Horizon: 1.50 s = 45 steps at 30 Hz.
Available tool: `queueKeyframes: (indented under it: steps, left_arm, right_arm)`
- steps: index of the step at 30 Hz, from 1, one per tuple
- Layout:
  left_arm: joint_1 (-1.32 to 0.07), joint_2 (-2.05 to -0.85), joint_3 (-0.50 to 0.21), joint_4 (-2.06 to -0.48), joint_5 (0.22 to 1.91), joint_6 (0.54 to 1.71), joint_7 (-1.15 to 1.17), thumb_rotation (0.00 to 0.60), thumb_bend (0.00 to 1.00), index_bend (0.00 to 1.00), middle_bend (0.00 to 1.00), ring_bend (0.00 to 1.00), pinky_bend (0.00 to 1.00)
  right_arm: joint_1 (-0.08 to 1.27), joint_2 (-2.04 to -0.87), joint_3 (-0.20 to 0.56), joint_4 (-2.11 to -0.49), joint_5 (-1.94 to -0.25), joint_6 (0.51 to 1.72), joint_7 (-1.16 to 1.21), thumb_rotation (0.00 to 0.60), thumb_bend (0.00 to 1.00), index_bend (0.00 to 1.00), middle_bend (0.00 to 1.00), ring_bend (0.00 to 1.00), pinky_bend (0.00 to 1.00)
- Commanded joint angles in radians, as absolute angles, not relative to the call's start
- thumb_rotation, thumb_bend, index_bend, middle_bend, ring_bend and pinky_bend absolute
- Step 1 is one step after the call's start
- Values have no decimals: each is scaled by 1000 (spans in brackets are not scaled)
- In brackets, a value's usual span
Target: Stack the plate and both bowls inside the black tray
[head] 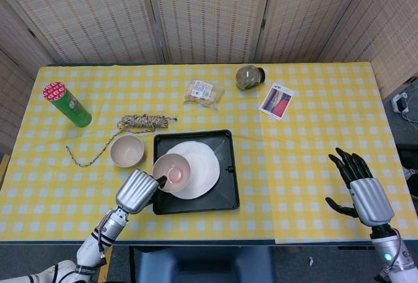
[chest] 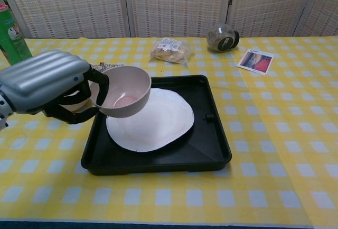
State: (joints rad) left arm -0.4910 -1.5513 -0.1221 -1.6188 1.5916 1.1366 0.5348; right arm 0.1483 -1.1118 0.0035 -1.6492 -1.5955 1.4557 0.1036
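A black tray (head: 226, 191) (chest: 211, 149) lies mid-table with a white plate (head: 199, 165) (chest: 158, 123) inside it. My left hand (head: 138, 190) (chest: 50, 83) grips a beige bowl (head: 171, 172) (chest: 125, 98) by its rim, holding it over the plate's left edge. In the chest view this bowl hangs above the plate, tilted slightly. A second beige bowl (head: 127, 150) stands on the cloth left of the tray; in the chest view my left hand mostly hides it. My right hand (head: 360, 185) hovers open at the table's right front, far from the tray.
A green can (head: 67, 105) (chest: 11, 36) stands at the far left. A coil of rope (head: 140, 123) lies behind the second bowl. A wrapped snack (head: 203, 93) (chest: 170, 51), a toppled jar (head: 249, 77) (chest: 222, 37) and a card (head: 277, 100) (chest: 255, 61) lie beyond the tray.
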Motion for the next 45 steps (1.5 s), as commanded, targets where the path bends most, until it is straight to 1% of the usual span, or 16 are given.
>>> queueKeyframes:
  steps: [1, 7, 14, 25, 28, 33, 36, 41, 45]
  left_arm:
    - [-526, -1591, -139, -1590, 1561, 1100, 551, 600, 464, 625, 1000, 962, 1000]
    - [-581, -1665, -162, -1519, 1514, 1055, 567, 600, 464, 625, 1000, 964, 1000]
    - [-624, -1720, -165, -1439, 1481, 1027, 553, 600, 464, 624, 1000, 965, 1000]
    - [-662, -1796, -173, -1313, 1446, 1039, 508, 600, 464, 618, 1000, 965, 1000]
    - [-664, -1807, -167, -1292, 1454, 1057, 484, 600, 463, 569, 1000, 962, 1000]
    - [-666, -1791, -159, -1311, 1451, 1062, 458, 600, 357, 272, 1000, 954, 1000]
    - [-663, -1773, -150, -1343, 1452, 1069, 464, 600, 346, 225, 1000, 954, 1000]
    - [-642, -1718, -135, -1433, 1452, 1100, 479, 600, 343, 217, 1000, 955, 1000]
    - [-600, -1637, -107, -1528, 1453, 1142, 492, 600, 336, 204, 1000, 953, 1000]
  right_arm:
    - [144, -1111, 6, -1646, -1585, 1455, 103, 600, 251, 5, 0, 0, 0]
    - [130, -1105, 10, -1636, -1565, 1461, 102, 600, 251, 5, 0, 0, 0]
    - [114, -1098, 16, -1624, -1542, 1469, 108, 600, 251, 5, 0, 0, 0]
    - [117, -1085, 16, -1610, -1532, 1435, 144, 600, 251, 5, 0, 0, 0]
    - [118, -1087, 19, -1608, -1526, 1429, 142, 600, 251, 5, 0, 0, 0]
    - [119, -1090, 23, -1607, -1523, 1425, 138, 600, 250, 5, 0, 0, 0]
    - [118, -1091, 25, -1607, -1524, 1428, 136, 600, 251, 5, 0, 0, 0]
    - [115, -1090, 23, -1610, -1536, 1434, 139, 600, 251, 5, 0, 0, 0]
    - [119, -1089, 17, -1614, -1554, 1429, 147, 600, 252, 5, 0, 0, 0]
